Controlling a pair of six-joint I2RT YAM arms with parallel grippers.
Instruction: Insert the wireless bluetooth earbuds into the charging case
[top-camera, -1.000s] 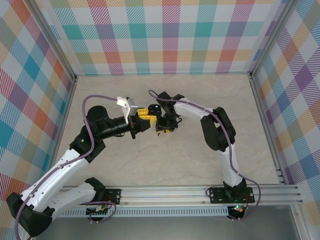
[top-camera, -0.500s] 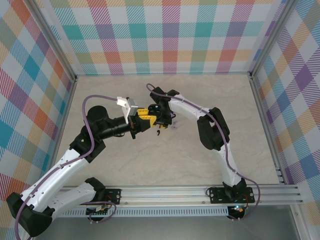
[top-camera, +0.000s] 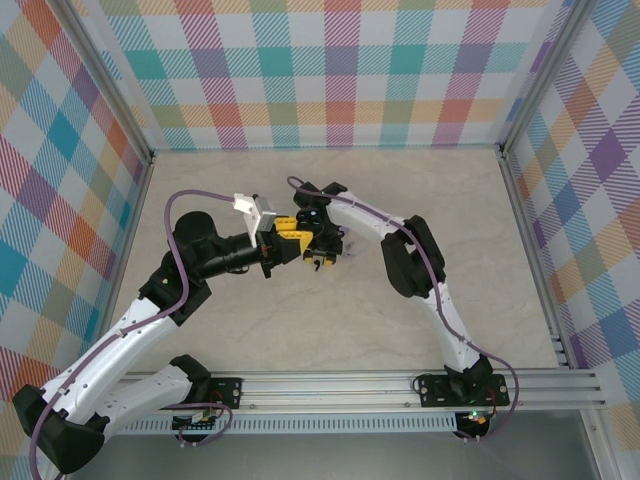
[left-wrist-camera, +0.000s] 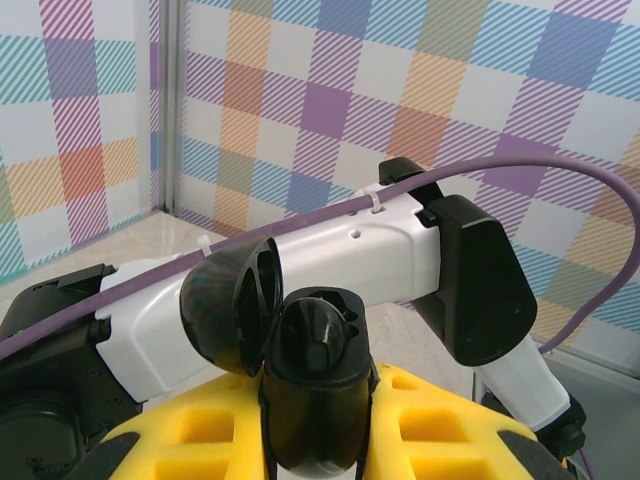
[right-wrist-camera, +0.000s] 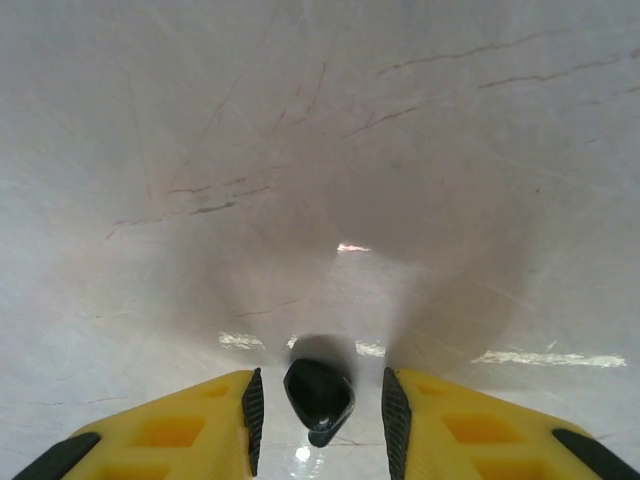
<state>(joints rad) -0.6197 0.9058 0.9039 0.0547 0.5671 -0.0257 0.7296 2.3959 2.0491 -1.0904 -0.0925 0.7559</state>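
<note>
Now the right tool hangs low over the bench, its jaws about half open and set astride a black earbud that seems to lie on the surface. A gap shows at either side of the earbud, so I judge nothing is gripped yet. Just beside it, a little farther in, the left tool is clamped tight on the black case, held up off the bench with its lid swung open. Behind them bare bench runs to the plaid walls.

The step in hand looks like picking up an earbud, with the case held ready to receive it. Next the right jaws need to close squarely on the small rounded piece without squirting it out. Then they must lift it and carry it the short way to the open case, turned to match its well. Whether any earbud sits in the case already I cannot tell.
</note>
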